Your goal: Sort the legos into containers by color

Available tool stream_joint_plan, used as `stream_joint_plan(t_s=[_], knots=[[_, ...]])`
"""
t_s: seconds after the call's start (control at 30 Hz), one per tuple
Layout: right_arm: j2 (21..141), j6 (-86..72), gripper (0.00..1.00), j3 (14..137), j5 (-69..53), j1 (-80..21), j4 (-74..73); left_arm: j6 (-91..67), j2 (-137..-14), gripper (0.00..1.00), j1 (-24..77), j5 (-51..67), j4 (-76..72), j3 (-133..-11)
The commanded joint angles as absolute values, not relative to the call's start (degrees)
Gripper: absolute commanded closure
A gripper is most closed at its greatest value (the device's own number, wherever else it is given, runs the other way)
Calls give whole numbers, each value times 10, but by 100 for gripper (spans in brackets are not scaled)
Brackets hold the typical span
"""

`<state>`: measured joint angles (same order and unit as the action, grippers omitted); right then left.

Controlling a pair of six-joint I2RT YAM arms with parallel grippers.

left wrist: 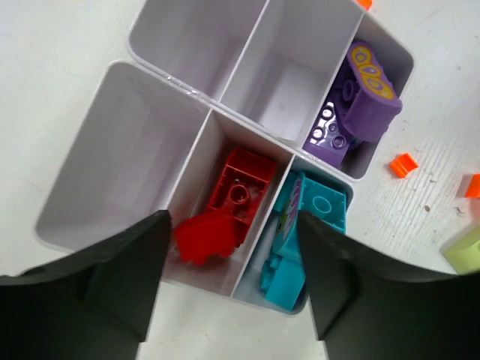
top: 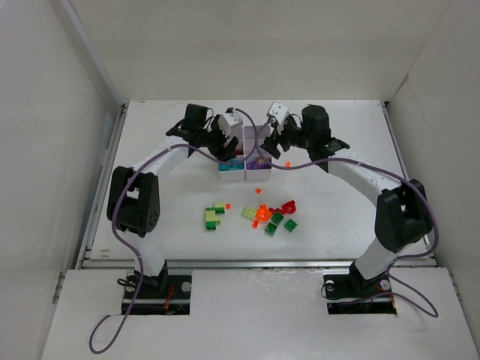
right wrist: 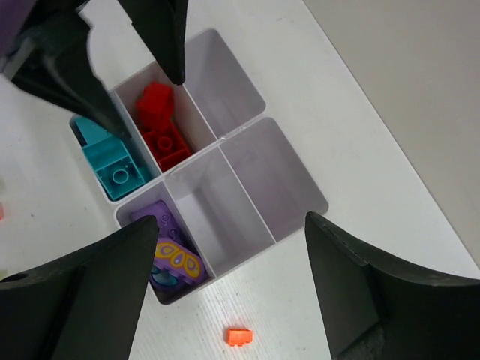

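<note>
**Legos [top: 259, 214] and containers [top: 231, 177]: both grippers spread above the box**

I see the containers standing on the table [top: 337, 202] towards its far side, between the two wrists. Red legos [left wrist: 240, 187] lie in the middle compartment of the left column. Teal legos [left wrist: 311, 232] fill the end compartment next to it, the one nearest the arm bases. Purple legos [left wrist: 352, 105] lie in the end compartment across the dividing wall from the teal. The loose legos, green, yellow-green, red and orange, lie scattered on the table nearer the bases, well apart from the box. One small orange brick [right wrist: 238, 336] lies on the table near the purple compartment.

Left gripper [left wrist: 232, 217]: it hangs over the red compartment with its jaws partly spread, about as wide as that compartment. A blurred red piece [left wrist: 204, 238] shows inside the compartment, just beside the tip of one finger [left wrist: 112, 285]. I cannot tell whether the two touch. The piece is not pinched between both fingers, and the other finger stands over the teal compartment.

Right gripper [right wrist: 232, 219]: it hangs above the right column with its jaws spread wide. The compartments below, bare table and a small orange brick show between its fingers [right wrist: 375, 292]. It holds nothing and touches nothing that I can see. From its wrist view the left gripper's two dark fingers appear at the top, apart, over the red and teal compartments.
</note>
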<state>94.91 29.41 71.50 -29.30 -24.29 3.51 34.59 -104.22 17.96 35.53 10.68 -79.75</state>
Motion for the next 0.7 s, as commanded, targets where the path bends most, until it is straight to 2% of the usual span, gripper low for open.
stream_joint_plan(t_s=[0.0,0.07,0.17,0.23,0.27,0.3,0.33,0.47,0.6,0.67], knots=[[921,253,15,715,-263,-230,65,330,-1037,30,182,335,93,-820],[921,210,15,725,-244,-223,65,330,-1037,21,182,327,99,-820],[921,152,15,732,-192,-215,65,330,-1026,16,182,316,105,-827],[921,117,15,732,-116,-209,65,318,-1026,9,182,316,112,-832],[915,99,12,732,-84,-209,65,318,-1020,3,182,316,112,-840],[915,58,0,732,-49,-209,65,309,-1020,0,182,311,117,-840],[908,38,0,732,17,-209,65,304,-1014,0,182,311,123,-846],[895,-36,0,708,115,-209,51,277,-995,0,182,311,128,-846],[916,-84,0,714,138,-203,-12,248,-973,0,182,316,134,-846],[931,-129,0,722,157,-203,-43,225,-965,0,182,283,140,-852]])
